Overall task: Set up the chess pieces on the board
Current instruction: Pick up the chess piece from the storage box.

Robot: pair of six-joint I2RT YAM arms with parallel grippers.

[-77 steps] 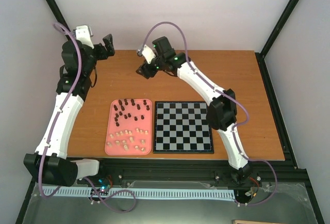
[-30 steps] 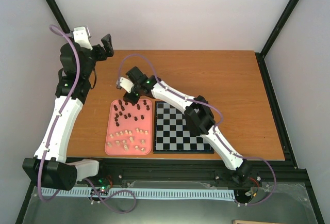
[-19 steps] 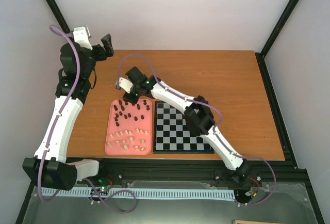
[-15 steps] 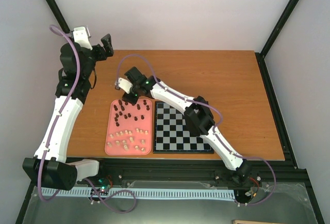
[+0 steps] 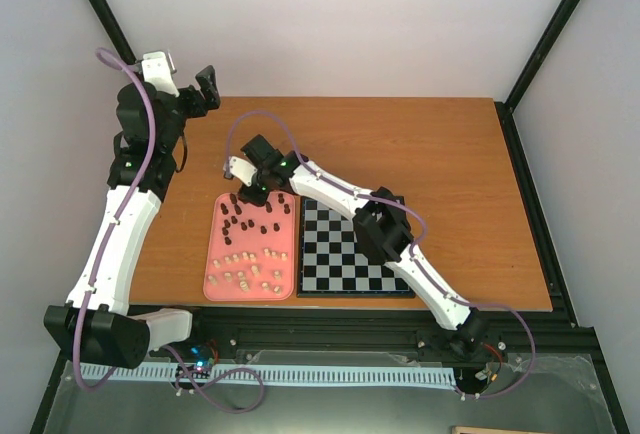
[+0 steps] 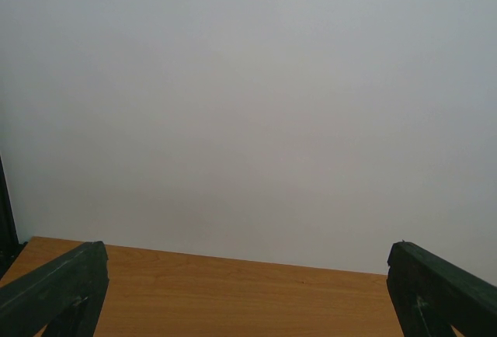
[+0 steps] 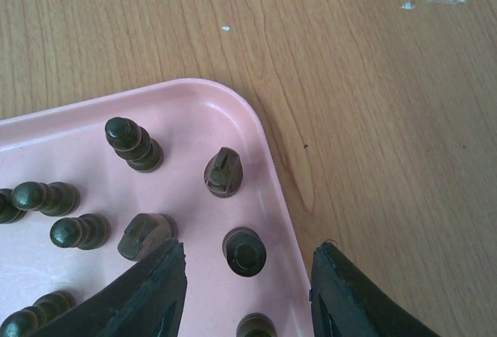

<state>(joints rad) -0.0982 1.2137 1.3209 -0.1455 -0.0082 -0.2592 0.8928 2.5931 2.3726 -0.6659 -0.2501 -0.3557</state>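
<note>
**Spread right hand (image 7: 247, 253) straddles a dark chessman in the tray corner**

Its two black fingers (image 7: 147, 294) stand apart, pinching nothing; between them stands one small dark brown round-topped chess piece (image 7: 245, 251), with pink showing on either side of it; a blunt dark piece (image 7: 144, 234) sits just beside the left-hand finger in the wrist view. Beyond the fingertips stand a dark piece with a slotted top (image 7: 223, 172) and a dark ribbed piece with a ball head (image 7: 132, 144); all are inside the far left corner of the pink rounded-corner plastic tray (image 7: 260, 131).

From above, the right hand (image 5: 250, 190) hangs over the tray's far edge; the dark chess pieces (image 5: 245, 216) crowd the far half of the tray (image 5: 210, 254), the pale cream chess pieces (image 5: 245, 266) the near half. Just beside the tray, on its right, lies the flat square board of black and pale grey checks (image 5: 335, 254); the right arm crosses over its far right part. Both rest on the brown wooden counter (image 5: 450, 154).

Well apart, the left hand (image 5: 207, 89) is raised near the counter's far left corner, jaws spread wide on nothing; its wrist view shows its fingertips (image 6: 62, 283) at the bottom corners, facing the pale wall (image 6: 248, 104).
</note>
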